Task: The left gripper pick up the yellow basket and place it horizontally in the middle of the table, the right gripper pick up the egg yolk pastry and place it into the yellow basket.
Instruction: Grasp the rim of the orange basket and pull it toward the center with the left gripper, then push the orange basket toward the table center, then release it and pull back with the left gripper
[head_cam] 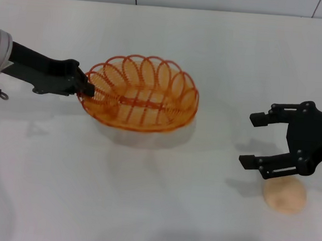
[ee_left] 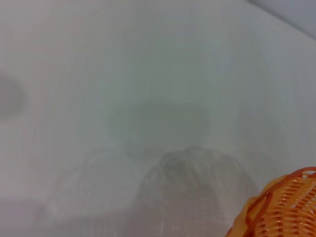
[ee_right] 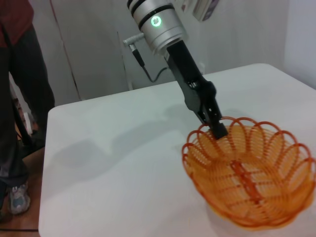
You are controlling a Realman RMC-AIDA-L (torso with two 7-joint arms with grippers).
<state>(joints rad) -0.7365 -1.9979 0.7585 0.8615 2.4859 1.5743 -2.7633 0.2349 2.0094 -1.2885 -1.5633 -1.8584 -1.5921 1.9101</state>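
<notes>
Left tool [head_cam: 89,88]: fingers clamped on the looped rim of the basket [head_cam: 141,94] at its left end. In the right wrist view the same tool [ee_right: 217,129] reaches down from a silver arm section with a lit green ring and pinches one rim loop of the basket [ee_right: 249,177]. The basket is tilted, with its held end higher. Its shadow falls just below it on the surface [head_cam: 159,210]. The pictures do not settle whether the far end touches. The left wrist view shows only a corner of the basket [ee_left: 281,210] over bare white surface [ee_left: 123,74].

Right tool [head_cam: 251,139]: fingers apart, nothing between them, hovering over the right side of the surface. The pastry [head_cam: 284,195] lies on the surface just beside and nearer the robot than this tool's lower finger, apart from it. Pastry and basket are well apart.

Surface: plain white, wide. Room: pale wall panels behind the surface's far edge. In the right wrist view a person [ee_right: 17,98] in dark trousers and a red top stands beside the surface, and a cable hangs from the left arm.
</notes>
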